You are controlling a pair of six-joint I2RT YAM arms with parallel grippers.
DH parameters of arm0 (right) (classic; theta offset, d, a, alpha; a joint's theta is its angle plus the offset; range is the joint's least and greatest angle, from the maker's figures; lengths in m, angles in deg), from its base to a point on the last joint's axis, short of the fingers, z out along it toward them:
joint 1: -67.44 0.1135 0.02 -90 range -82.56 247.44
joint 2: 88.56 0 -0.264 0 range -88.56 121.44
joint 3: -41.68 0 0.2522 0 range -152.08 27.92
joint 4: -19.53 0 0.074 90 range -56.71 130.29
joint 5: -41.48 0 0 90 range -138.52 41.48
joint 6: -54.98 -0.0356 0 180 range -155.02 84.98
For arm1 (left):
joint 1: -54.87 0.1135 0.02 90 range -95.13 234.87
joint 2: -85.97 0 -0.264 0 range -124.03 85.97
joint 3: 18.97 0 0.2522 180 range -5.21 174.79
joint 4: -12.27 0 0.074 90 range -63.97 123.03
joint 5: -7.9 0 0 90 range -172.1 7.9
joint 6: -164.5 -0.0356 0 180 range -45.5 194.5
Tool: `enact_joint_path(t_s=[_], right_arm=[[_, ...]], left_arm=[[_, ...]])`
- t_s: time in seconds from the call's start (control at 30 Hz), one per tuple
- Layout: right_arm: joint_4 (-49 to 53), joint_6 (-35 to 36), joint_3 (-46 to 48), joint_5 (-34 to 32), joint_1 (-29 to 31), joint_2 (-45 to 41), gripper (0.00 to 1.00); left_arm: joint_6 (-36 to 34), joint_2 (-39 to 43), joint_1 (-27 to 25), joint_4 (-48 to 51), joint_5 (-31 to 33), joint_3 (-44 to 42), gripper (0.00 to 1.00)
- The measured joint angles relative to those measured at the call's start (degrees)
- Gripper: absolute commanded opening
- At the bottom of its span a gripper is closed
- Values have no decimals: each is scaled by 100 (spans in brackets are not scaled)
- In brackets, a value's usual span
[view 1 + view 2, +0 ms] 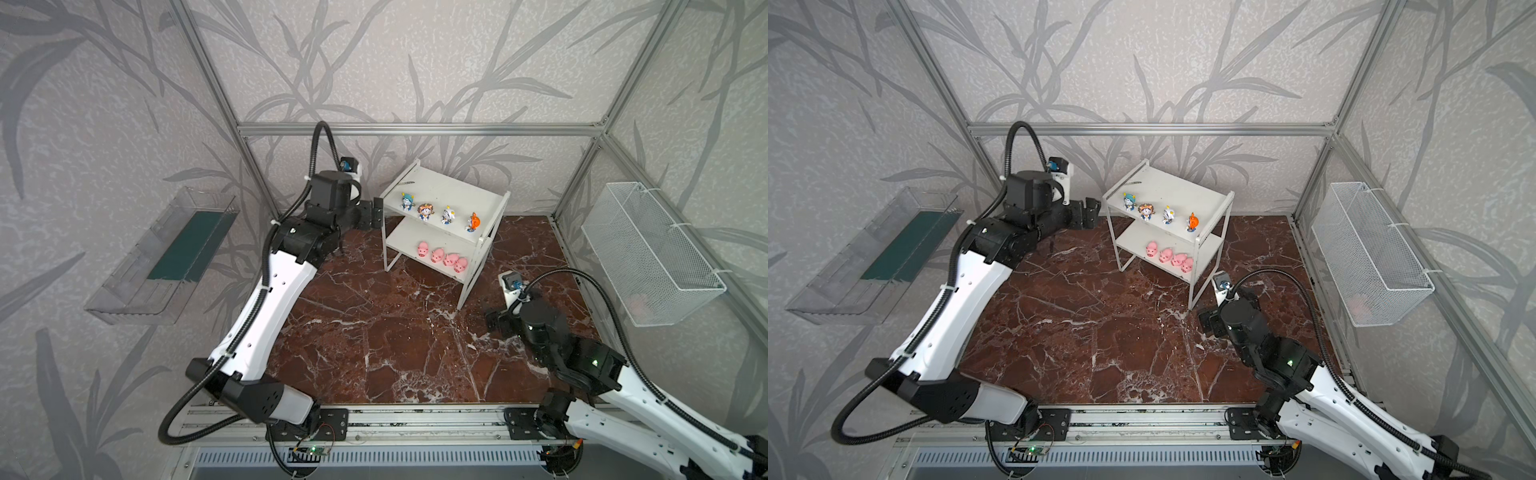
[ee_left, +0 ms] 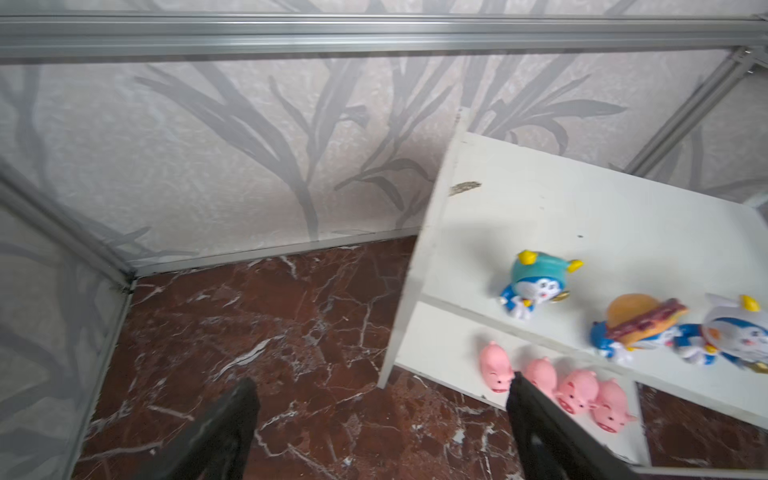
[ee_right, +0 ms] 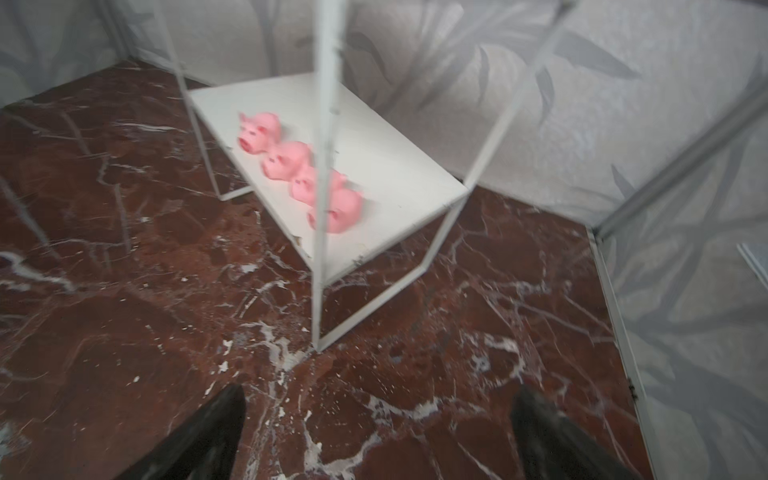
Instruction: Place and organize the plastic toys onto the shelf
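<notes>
Shelf (image 1: pixel 457 191): I see four figurines (image 1: pixel 424 211) along top board, four pink pigs (image 1: pixel 437 254) on lower board. Left gripper (image 2: pixel 380 419) beside shelf, jaws wide, empty. Right gripper (image 3: pixel 382 436) likewise.

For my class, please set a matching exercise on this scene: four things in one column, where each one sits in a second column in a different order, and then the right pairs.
Column A
1. pink pigs
2. teal-capped figurine
3. wire mesh basket
4. clear plastic tray

Column B
a. hanging at the right side in both top views
b. upper board of the shelf
c. hanging at the left side in both top views
d. lower board of the shelf

Right pairs: 1-d, 2-b, 3-a, 4-c.
</notes>
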Motion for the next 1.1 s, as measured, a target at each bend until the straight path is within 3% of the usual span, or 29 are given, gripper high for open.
enact_joint_path(t_s=[0.13, 0.27, 0.4, 0.57, 0.83, 0.93, 1.1], right_arm=[[105, -514, 149, 570, -1537, 92, 99], [-289, -625, 431, 796, -2236, 901, 99], [-1012, -479, 654, 807, -2511, 1932, 99], [-2031, -144, 503, 560, -2723, 3261, 99], [-2953, 254, -485, 236, -3091, 5399, 99], [-3289, 428, -577, 85, -3132, 5759, 99], [-4096, 667, -28, 146, -3167, 5567, 99]], left_arm=[[245, 686, 387, -313, 636, -1257, 100], [404, 1104, 492, -841, 1316, -2699, 100], [466, 1279, 629, -1366, 1871, -4052, 100], [597, 1196, 1123, -1993, 2323, -5001, 100], [254, 680, 1344, -4376, 2590, -6776, 99], [114, 420, 1473, -4996, 2566, -7058, 99], [-164, 455, 1606, -5993, 2350, -7316, 99]])
